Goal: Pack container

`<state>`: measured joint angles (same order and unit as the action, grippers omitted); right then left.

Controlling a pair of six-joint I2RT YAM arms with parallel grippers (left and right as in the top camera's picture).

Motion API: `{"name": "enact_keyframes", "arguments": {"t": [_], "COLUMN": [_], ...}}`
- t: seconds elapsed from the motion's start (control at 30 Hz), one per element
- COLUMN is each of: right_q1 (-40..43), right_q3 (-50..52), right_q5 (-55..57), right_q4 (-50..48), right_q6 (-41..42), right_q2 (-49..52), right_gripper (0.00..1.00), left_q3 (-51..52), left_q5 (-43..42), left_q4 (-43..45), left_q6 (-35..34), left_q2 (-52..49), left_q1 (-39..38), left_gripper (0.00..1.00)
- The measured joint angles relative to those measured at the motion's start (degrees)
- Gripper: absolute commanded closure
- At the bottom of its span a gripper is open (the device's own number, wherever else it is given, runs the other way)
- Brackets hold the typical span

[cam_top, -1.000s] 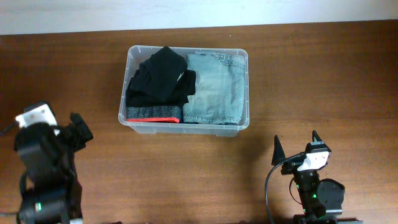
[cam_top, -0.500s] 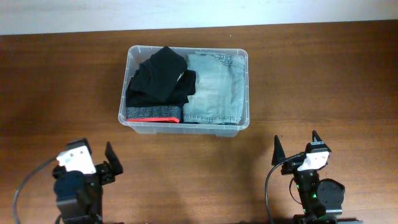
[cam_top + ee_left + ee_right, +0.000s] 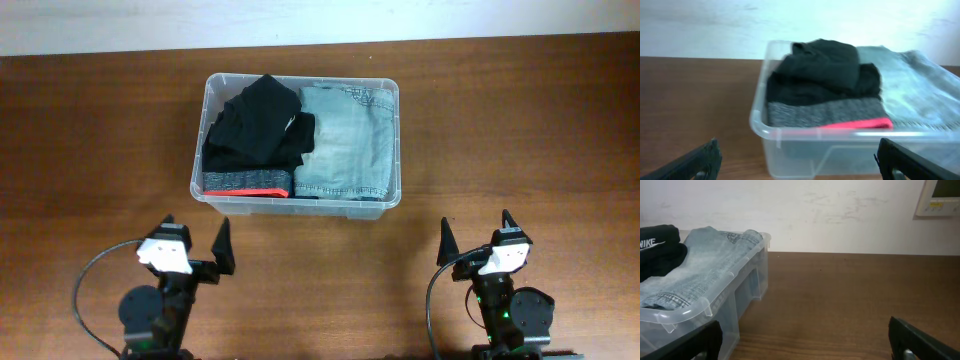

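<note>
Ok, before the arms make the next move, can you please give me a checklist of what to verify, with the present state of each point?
1. Left end effector open and holding nothing: ok.
2. Right end effector open and holding nothing: ok.
3. Container standing flat on the table, apart from both arms: ok.
4. Contents below the rim: not ok; the black clothes and the jeans heap above it in the wrist views.
5. Way from each end effector to the container free: ok; only bare table lies between.
</note>
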<state>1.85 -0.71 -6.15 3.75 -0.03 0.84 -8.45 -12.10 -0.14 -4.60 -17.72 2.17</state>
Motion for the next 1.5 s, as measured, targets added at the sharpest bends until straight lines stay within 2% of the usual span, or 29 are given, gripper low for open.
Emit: {"name": "enact_keyframes", "arguments": {"t": [0.5,0.9,1.1,1.5], "right_q1": [0.0,0.0,0.0,0.0], "right_q3": [0.0,0.0,0.0,0.0], "right_q5": [0.0,0.0,0.0,0.0], "right_q4": [0.0,0.0,0.0,0.0], "right_q6": [-0.02,0.0,0.0,0.0], "right_q2": [-0.04,-0.04,-0.04,-0.04], "right_gripper": [0.01,0.01,0.01,0.01], "left_q3": [3.23,7.5,7.65,7.65], "left_q5": [3.39,4.61,5.07,5.31], "left_q4": [-3.26,0.28,-3.65,-3.65], "left_q6": [0.0,0.0,0.15,0.28], "left_q2": [16.41,16.85,16.92,16.98], "left_q1": [-3.37,-3.37,-3.37,-3.37], "left_gripper": [0.0,0.01,0.01,0.01]}}
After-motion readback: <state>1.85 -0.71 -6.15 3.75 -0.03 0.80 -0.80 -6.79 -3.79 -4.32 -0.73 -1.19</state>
